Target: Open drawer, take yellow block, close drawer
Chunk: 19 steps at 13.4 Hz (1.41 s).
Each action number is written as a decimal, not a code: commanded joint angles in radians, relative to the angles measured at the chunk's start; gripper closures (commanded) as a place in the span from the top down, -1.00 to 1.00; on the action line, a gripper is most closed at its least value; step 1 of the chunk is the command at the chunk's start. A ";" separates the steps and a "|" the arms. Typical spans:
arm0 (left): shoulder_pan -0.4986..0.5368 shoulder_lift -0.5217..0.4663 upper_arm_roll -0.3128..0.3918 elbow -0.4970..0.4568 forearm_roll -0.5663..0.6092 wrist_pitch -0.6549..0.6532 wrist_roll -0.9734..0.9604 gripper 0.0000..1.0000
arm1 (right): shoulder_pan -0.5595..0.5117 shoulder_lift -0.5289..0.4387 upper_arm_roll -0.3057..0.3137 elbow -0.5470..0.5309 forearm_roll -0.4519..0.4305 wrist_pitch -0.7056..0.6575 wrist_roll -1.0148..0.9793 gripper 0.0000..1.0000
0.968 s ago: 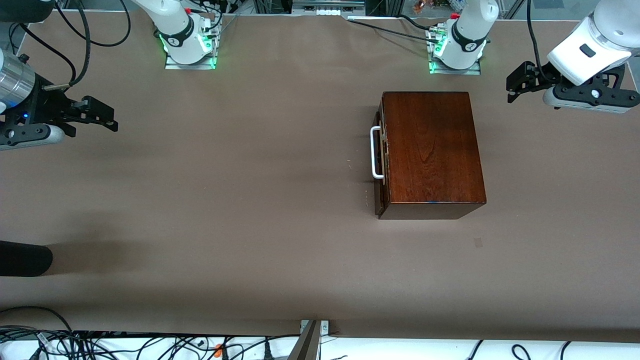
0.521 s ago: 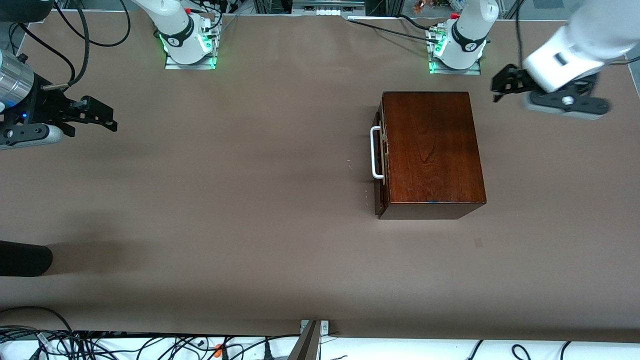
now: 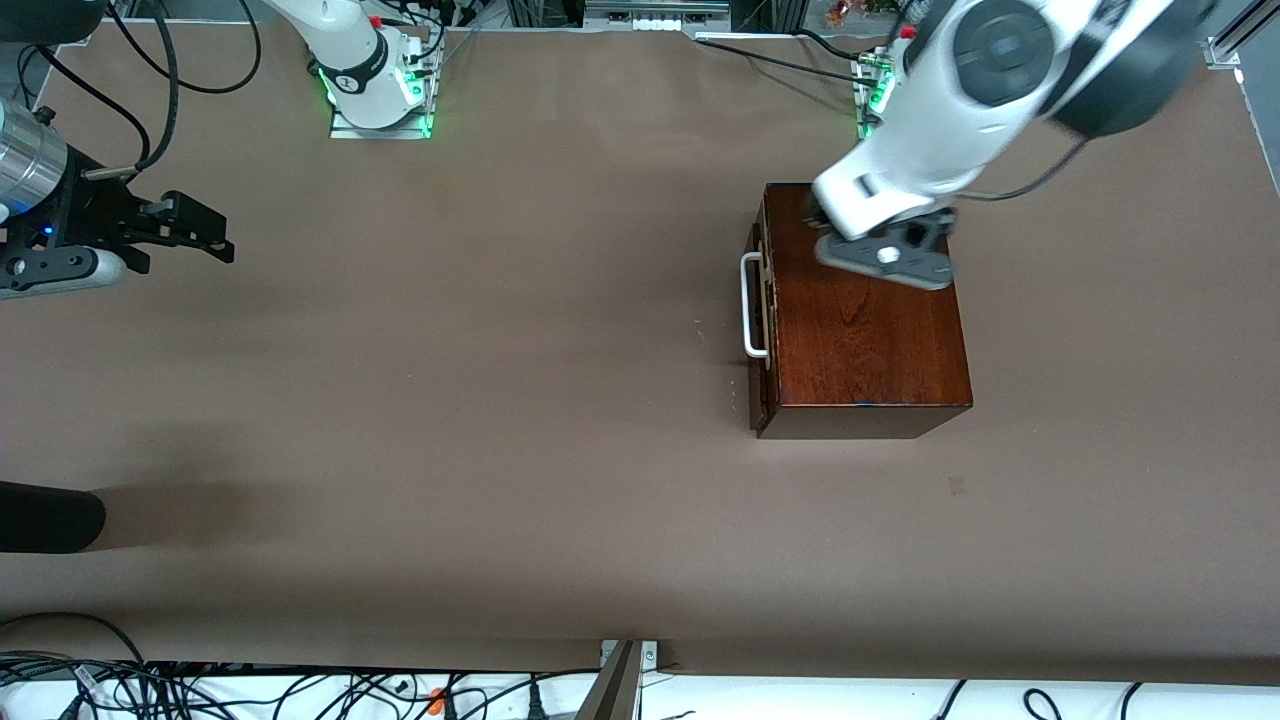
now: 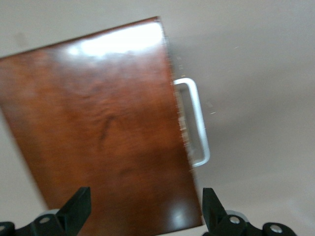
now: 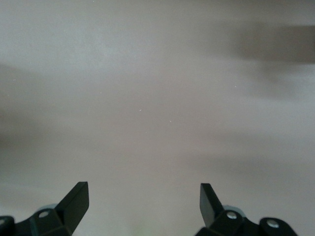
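The dark reddish-brown wooden box (image 3: 870, 330) stands on the table toward the left arm's end. Its drawer (image 3: 760, 330) is pushed in, with the white loop handle (image 3: 750, 305) facing the right arm's end. The yellow block is hidden. My left gripper (image 4: 145, 194) hangs open over the box top (image 4: 98, 128), nothing between its fingers; the handle (image 4: 197, 123) shows beside the lid. The left hand (image 3: 885, 255) covers the box's part farthest from the front camera. My right gripper (image 3: 215, 240) waits open above bare table at the right arm's end; its wrist view shows the open right gripper (image 5: 142, 189) over plain tabletop.
A black rounded object (image 3: 45, 518) pokes in at the table's edge at the right arm's end. Cables (image 3: 250, 690) lie along the edge nearest the front camera. The two arm bases (image 3: 375, 90) (image 3: 915, 100) stand at the edge farthest from it.
The left arm has swung in from the table's end until its open gripper is over the box. The right arm and the box have not moved.
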 commanded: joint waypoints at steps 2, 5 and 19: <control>-0.137 0.127 -0.019 0.017 0.107 0.131 -0.251 1.00 | -0.008 0.001 0.004 0.019 0.012 -0.022 -0.002 1.00; -0.255 0.214 -0.020 0.017 0.296 0.139 -0.440 1.00 | -0.008 0.003 0.004 0.019 0.009 -0.020 -0.004 1.00; -0.295 0.333 -0.019 -0.043 0.467 0.148 -0.555 1.00 | -0.009 0.003 0.002 0.019 0.012 -0.023 -0.004 1.00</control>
